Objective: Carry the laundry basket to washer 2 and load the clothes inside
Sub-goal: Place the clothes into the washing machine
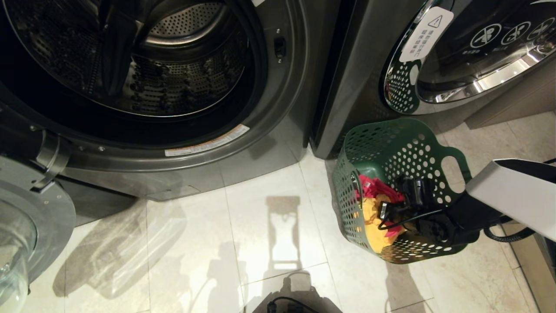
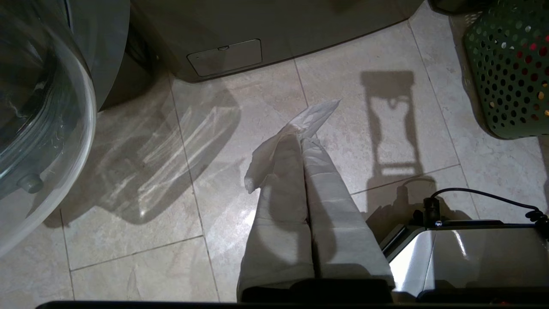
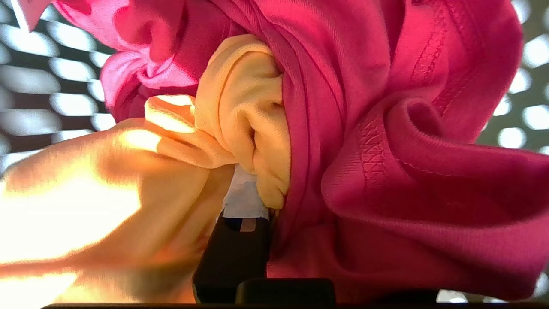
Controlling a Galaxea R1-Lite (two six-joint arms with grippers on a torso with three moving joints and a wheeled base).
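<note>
The dark green laundry basket [image 1: 391,148] stands on the floor tiles at the right, in front of the gap between two grey washers. Pink [image 1: 373,187] and yellow [image 1: 373,221] clothes lie bunched inside it. My right arm reaches down into the basket, and my right gripper [image 1: 391,213] is buried in the pile. In the right wrist view the right gripper [image 3: 274,189] is shut on a fold of yellow cloth [image 3: 240,107] and pink cloth [image 3: 386,128]; one taped finger [image 3: 242,201] shows, the other is hidden. The left washer's drum [image 1: 165,65] is open; no number label shows.
The open washer's glass door [image 1: 26,226] swings out at the far left, low over the floor. The right washer's chrome-rimmed door [image 1: 469,65] is closed. My left gripper [image 2: 302,139] hangs shut and parked over bare tiles, with the basket [image 2: 510,86] off to its side.
</note>
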